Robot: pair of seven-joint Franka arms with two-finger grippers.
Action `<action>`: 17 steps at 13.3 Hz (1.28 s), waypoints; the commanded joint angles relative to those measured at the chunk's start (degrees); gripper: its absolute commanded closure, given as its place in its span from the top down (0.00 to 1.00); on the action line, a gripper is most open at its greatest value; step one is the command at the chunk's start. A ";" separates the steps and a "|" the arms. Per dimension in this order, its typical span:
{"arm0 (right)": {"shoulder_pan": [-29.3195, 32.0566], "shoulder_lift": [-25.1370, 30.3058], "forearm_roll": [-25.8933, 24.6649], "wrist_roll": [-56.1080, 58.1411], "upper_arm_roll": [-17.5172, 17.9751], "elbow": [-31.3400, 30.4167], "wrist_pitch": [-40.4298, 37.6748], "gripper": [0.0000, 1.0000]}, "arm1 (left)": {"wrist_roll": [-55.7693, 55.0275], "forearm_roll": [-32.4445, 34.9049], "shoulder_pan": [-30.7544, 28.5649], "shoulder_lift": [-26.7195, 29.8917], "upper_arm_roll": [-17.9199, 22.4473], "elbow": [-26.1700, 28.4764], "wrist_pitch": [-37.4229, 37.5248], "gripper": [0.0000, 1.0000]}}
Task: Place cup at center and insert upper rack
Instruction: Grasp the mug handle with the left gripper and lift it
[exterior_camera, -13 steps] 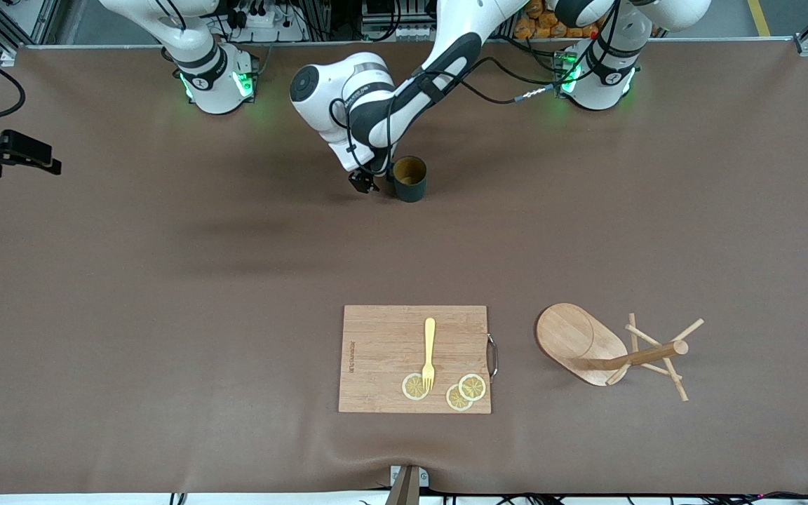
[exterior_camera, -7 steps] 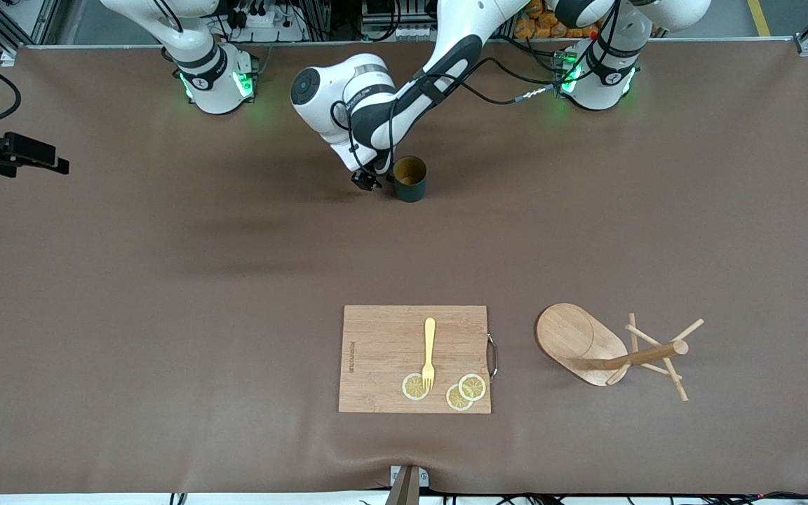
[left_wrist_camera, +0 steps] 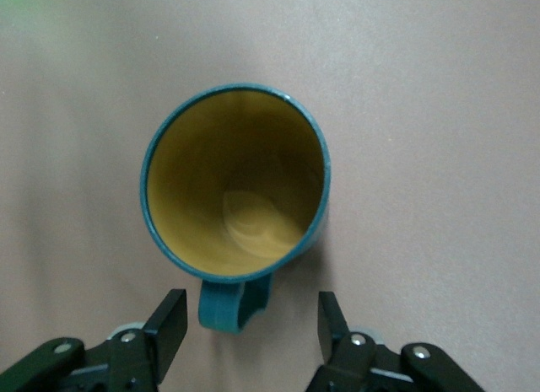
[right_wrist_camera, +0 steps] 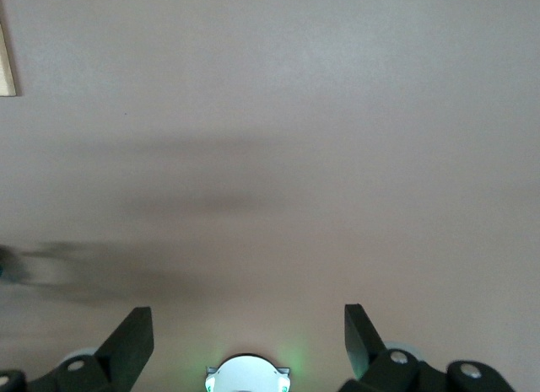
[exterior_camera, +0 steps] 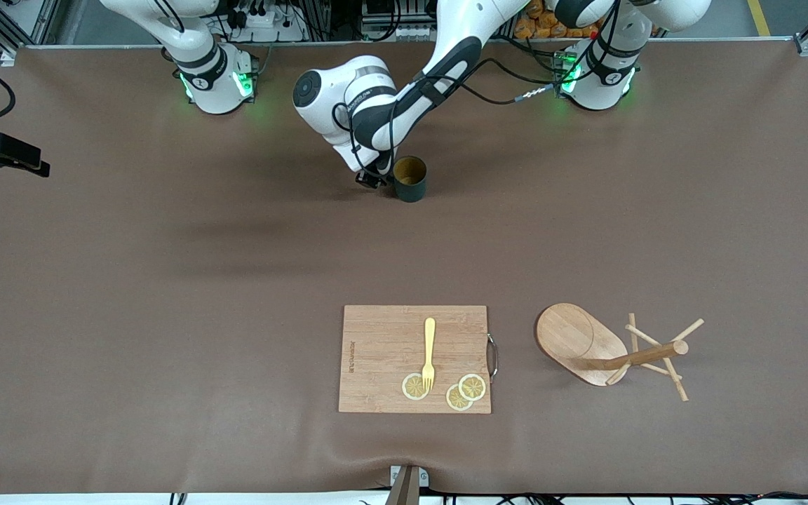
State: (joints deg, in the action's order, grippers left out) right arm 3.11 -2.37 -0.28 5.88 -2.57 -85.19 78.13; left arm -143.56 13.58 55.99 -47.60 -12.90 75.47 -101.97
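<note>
Left wrist view shows me what the next move turns on: the cup (left_wrist_camera: 235,183) stands upright with its mouth open to the camera, and its handle (left_wrist_camera: 234,303) points at six o'clock, straight into the gap of the left gripper (left_wrist_camera: 251,324). The fingers (left_wrist_camera: 168,323) flank the handle with a gap on either side, partly open and not yet touching it. From the front view, the cup (exterior_camera: 410,178) sits on the table (exterior_camera: 165,280) near the bases, with the left gripper (exterior_camera: 370,179) just at its nine o'clock. The upper rack (exterior_camera: 611,351) stands upright on its base at about four o'clock from the cup, post pointing up, beside the cutting board (exterior_camera: 383,358). The right gripper (right_wrist_camera: 246,333) waits high over bare table, jaws wide. I judge the left arm clearly better placed.
</note>
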 commanded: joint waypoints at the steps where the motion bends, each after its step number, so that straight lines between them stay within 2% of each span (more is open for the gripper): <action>1: 0.06 -0.18 -1.39 -0.60 0.02 0.90 -0.26 1.00 | 0.03 -0.31 -0.09 0.31 0.16 0.29 0.54 0.67; 5: 0.15 -0.18 -1.47 -0.60 -0.07 0.90 0.18 1.00 | -0.06 -0.40 -0.18 0.31 0.07 0.20 0.54 0.46; 8: 0.14 -0.27 -1.65 -0.69 -0.07 0.81 1.49 1.00 | -0.06 -0.48 -0.27 0.40 0.07 0.20 0.54 0.06; 9: 0.23 -0.36 -2.35 -0.69 -0.07 0.81 1.58 1.00 | -0.06 -0.48 -0.53 0.49 0.07 0.12 0.54 0.00; 15: -0.12 -0.36 -2.70 -0.78 -0.07 0.90 1.50 1.00 | 5.55 -1.19 -5.27 5.22 -0.81 -0.41 0.54 0.00; 17: 0.06 -0.36 -2.71 -0.78 -0.07 0.81 1.59 1.00 | 11.51 -4.33 -8.51 7.59 -0.81 -0.50 0.45 0.00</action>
State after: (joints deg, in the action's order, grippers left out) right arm 3.16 -2.40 -1.89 5.87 -2.82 -85.14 79.88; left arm -136.97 12.62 50.37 -43.67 -13.29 73.73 -102.01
